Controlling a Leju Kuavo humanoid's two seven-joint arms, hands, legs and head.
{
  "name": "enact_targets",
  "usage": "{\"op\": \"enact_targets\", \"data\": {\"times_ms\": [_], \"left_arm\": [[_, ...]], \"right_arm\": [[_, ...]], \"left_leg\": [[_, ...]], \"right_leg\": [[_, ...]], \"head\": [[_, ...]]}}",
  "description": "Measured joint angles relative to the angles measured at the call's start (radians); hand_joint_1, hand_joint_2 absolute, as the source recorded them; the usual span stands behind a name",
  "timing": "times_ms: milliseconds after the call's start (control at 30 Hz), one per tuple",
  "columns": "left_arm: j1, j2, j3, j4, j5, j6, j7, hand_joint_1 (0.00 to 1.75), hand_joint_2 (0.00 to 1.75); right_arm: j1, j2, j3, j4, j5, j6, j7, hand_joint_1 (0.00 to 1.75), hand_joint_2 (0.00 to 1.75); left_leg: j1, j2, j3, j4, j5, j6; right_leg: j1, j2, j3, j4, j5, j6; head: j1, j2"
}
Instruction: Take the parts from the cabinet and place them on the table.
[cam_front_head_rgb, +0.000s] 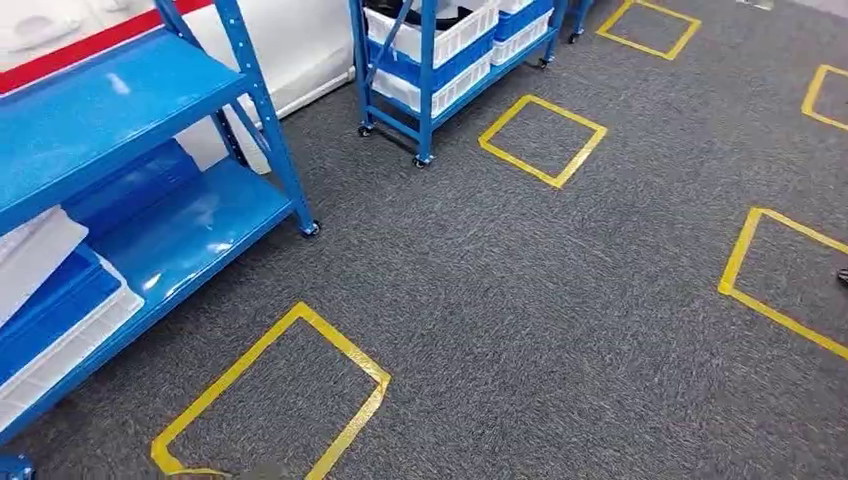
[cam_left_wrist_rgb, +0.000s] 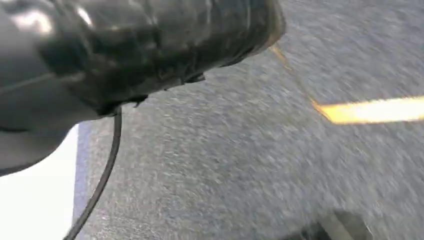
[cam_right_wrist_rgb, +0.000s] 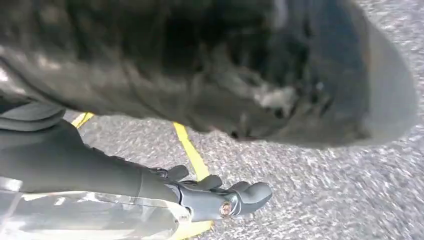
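Grey carpet (cam_front_head_rgb: 520, 300) with yellow tape squares (cam_front_head_rgb: 275, 400). Far left, blue shelving rack (cam_front_head_rgb: 120, 130) holding white-and-blue bins (cam_front_head_rgb: 60, 320); further rack (cam_front_head_rgb: 440, 50) with crates behind. Parts themselves not discernible. Judging: approach step, next needs facing a rack. Right hand (cam_right_wrist_rgb: 220, 197) hangs low, fingers loosely curled, holding nothing. Left hand: can't tell.

A shelving rack (cam_front_head_rgb: 150, 160) is standing at the left on the carpet floor (cam_front_head_rgb: 540, 300), with flat trays (cam_front_head_rgb: 55, 310) lying on its lower shelf. A wheeled cart (cam_front_head_rgb: 440, 60) holding bins (cam_front_head_rgb: 450, 40) is sitting farther back, right of the rack. Taped squares (cam_front_head_rgb: 280, 400) are lying near, far and right across the floor.
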Motion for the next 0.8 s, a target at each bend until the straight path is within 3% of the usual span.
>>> {"op": "enact_targets", "data": {"times_ms": [33,100,133,167,233,267,300,333,367,400,467,500,533,567,600,633,667,700,767,800], "left_arm": [[0.001,0.008,0.004,0.000,0.004,0.000,0.002,0.00,0.00],[0.001,0.018,0.014,0.000,0.015,-0.007,0.008,0.00,0.00],[0.002,0.023,0.018,0.000,0.020,-0.013,0.010,0.00,0.00],[0.001,0.028,0.023,0.000,0.023,-0.014,0.015,0.00,0.00],[0.007,0.028,0.032,0.000,0.027,-0.007,0.026,0.00,0.00],[0.017,0.028,0.036,0.000,0.031,-0.002,0.030,0.00,0.00],[0.024,0.028,0.036,0.000,0.029,0.001,0.031,0.00,0.00],[0.029,0.027,0.037,0.000,0.023,0.002,0.033,0.00,0.00],[0.028,0.026,0.039,0.000,0.018,0.009,0.035,0.00,0.00],[0.024,0.025,0.040,0.000,0.010,0.021,0.037,0.00,0.00],[0.023,0.010,0.044,0.000,-0.001,0.053,0.045,0.00,0.00],[0.029,0.002,0.044,0.000,-0.003,0.065,0.049,0.00,0.00],[0.036,-0.004,0.044,0.000,-0.006,0.074,0.052,0.00,0.00],[0.043,-0.014,0.045,0.000,-0.009,0.089,0.052,0.00,0.00],[0.048,-0.025,0.045,0.000,-0.009,0.114,0.055,0.00,0.00],[0.050,-0.040,0.045,0.000,-0.012,0.136,0.058,0.00,0.00],[0.048,-0.056,0.045,0.000,-0.014,0.155,0.063,0.00,0.00],[0.048,-0.071,0.045,0.000,-0.022,0.170,0.067,0.00,0.00],[0.056,-0.095,0.045,0.000,-0.030,0.182,0.076,0.00,0.00],[0.063,-0.110,0.044,0.000,-0.031,0.186,0.076,0.00,0.00]], "right_arm": [[0.000,-0.003,0.000,0.000,0.004,0.001,0.000,0.00,0.00],[-0.001,-0.011,0.002,0.001,0.022,0.003,0.000,0.00,0.00],[-0.001,-0.015,0.003,0.001,0.032,0.006,-0.002,0.00,0.00],[-0.001,-0.018,0.008,0.001,0.042,0.008,-0.004,0.00,0.00],[-0.006,-0.025,0.017,0.001,0.057,0.011,-0.009,0.00,0.00],[-0.010,-0.028,0.025,0.001,0.063,0.015,-0.008,0.00,0.00],[-0.016,-0.030,0.029,0.000,0.065,0.015,-0.005,0.00,0.00],[-0.025,-0.033,0.032,0.000,0.066,0.014,-0.002,0.00,0.00],[-0.032,-0.036,0.035,0.000,0.066,0.013,-0.001,0.00,0.00],[-0.038,-0.037,0.040,0.000,0.067,0.011,0.001,0.00,0.00],[-0.046,-0.037,0.049,0.000,0.067,0.008,0.008,0.00,0.00],[-0.052,-0.037,0.052,0.000,0.067,0.006,0.009,0.00,0.00],[-0.057,-0.037,0.053,-0.001,0.067,0.003,0.010,0.00,0.00],[-0.064,-0.035,0.054,-0.002,0.066,-0.001,0.011,0.00,0.00],[-0.069,-0.033,0.055,-0.002,0.064,-0.005,0.012,0.00,0.00],[-0.074,-0.032,0.056,-0.004,0.062,-0.006,0.013,0.00,0.00],[-0.077,-0.032,0.057,-0.005,0.060,-0.006,0.013,0.00,0.00],[-0.079,-0.032,0.058,-0.006,0.056,-0.007,0.013,0.00,0.00],[-0.083,-0.028,0.058,-0.007,0.046,-0.010,0.010,0.00,0.00],[-0.084,-0.026,0.058,-0.009,0.045,-0.011,0.007,0.00,0.00]], "left_leg": [[0.001,-0.015,0.001,0.002,0.000,-0.001],[0.005,-0.045,0.003,0.009,-0.004,-0.008],[0.007,-0.056,-0.001,0.013,-0.008,-0.014],[0.003,-0.066,-0.009,0.025,-0.009,-0.024],[0.008,-0.082,-0.017,0.020,-0.003,-0.036],[0.012,-0.095,-0.017,0.012,0.002,-0.044],[0.012,-0.104,-0.018,0.011,0.004,-0.052],[0.015,-0.072,-0.025,0.024,-0.006,-0.053],[0.008,-0.019,-0.042,0.059,-0.030,-0.055],[0.008,0.003,-0.076,0.128,-0.067,-0.056],[0.009,0.014,-0.147,0.277,-0.127,-0.059],[0.009,0.015,-0.166,0.315,-0.132,-0.058],[0.009,0.015,-0.158,0.302,-0.113,-0.058],[0.009,0.019,-0.131,0.249,-0.079,-0.056],[0.009,0.029,-0.085,0.163,-0.036,-0.052],[0.006,0.057,-0.034,0.072,-0.001,-0.046],[-0.005,0.109,-0.013,0.026,-0.014,-0.040],[-0.009,0.093,-0.011,0.022,-0.008,-0.030],[-0.012,0.073,-0.016,0.025,-0.009,-0.026],[-0.012,0.063,-0.016,0.020,-0.006,-0.018]], "right_leg": [[-0.004,0.000,0.013,-0.035,0.037,0.002],[-0.013,0.019,0.085,-0.198,0.136,0.004],[-0.018,0.062,0.109,-0.263,0.152,0.004],[-0.016,0.099,0.117,-0.280,0.140,0.002],[-0.010,0.081,0.114,-0.278,0.139,-0.003],[-0.006,0.073,0.114,-0.277,0.139,-0.011],[-0.013,0.063,0.121,-0.286,0.145,-0.021],[-0.016,0.049,0.124,-0.295,0.151,-0.031],[-0.014,0.043,0.125,-0.298,0.154,-0.038],[-0.011,0.028,0.125,-0.299,0.154,-0.045],[-0.004,-0.001,0.124,-0.297,0.151,-0.049],[-0.003,-0.014,0.124,-0.296,0.150,-0.050],[-0.002,-0.025,0.125,-0.295,0.148,-0.049],[-0.001,-0.035,0.126,-0.294,0.146,-0.049],[-0.001,-0.046,0.129,-0.294,0.143,-0.046],[0.000,-0.058,0.134,-0.294,0.140,-0.042],[0.006,-0.068,0.136,-0.293,0.136,-0.036],[0.009,-0.077,0.137,-0.291,0.132,-0.029],[0.009,-0.095,0.143,-0.296,0.132,-0.021],[0.011,-0.103,0.148,-0.298,0.131,-0.015]], "head": [[0.000,0.000],[0.000,0.000],[0.000,0.000],[0.001,0.000],[0.000,0.000],[-0.001,0.000],[0.000,0.000],[-0.002,0.000],[-0.009,0.000],[-0.010,0.000],[-0.010,0.000],[-0.009,0.000],[-0.011,0.000],[-0.010,0.000],[-0.011,0.000],[-0.010,0.000],[-0.010,0.000],[-0.007,0.000],[-0.006,0.000],[-0.007,0.000]]}}
